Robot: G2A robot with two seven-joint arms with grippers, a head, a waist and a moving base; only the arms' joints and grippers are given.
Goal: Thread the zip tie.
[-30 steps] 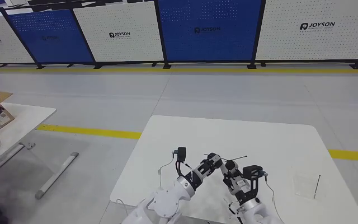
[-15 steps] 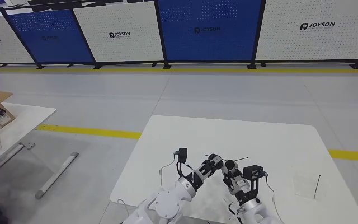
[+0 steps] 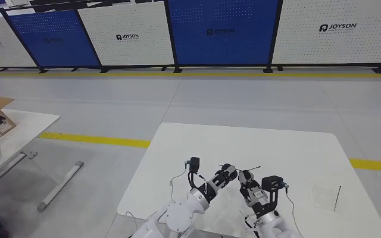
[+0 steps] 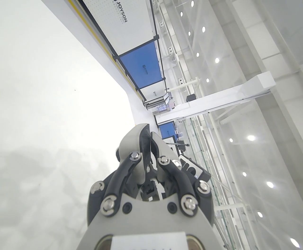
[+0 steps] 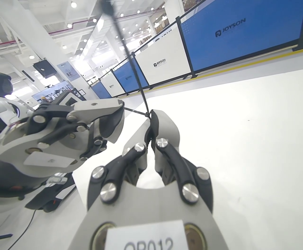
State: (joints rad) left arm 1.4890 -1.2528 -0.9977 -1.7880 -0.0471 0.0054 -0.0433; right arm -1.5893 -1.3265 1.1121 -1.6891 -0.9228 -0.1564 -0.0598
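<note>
Right gripper (image 5: 151, 116) nudged sideways; it and left gripper (image 5: 122, 107) clamp zip tie (image 5: 142, 92), head blurred.

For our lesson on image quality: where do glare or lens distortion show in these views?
Left wrist view: the table washed out by glare. Right wrist view: the wide lens bows the partition panels; zip tie stands dark against ceiling lamps. Top view: even light.

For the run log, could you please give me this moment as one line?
step: threading | left hand: shut on zip tie | right hand: shut on zip tie | hands close together over table
</note>
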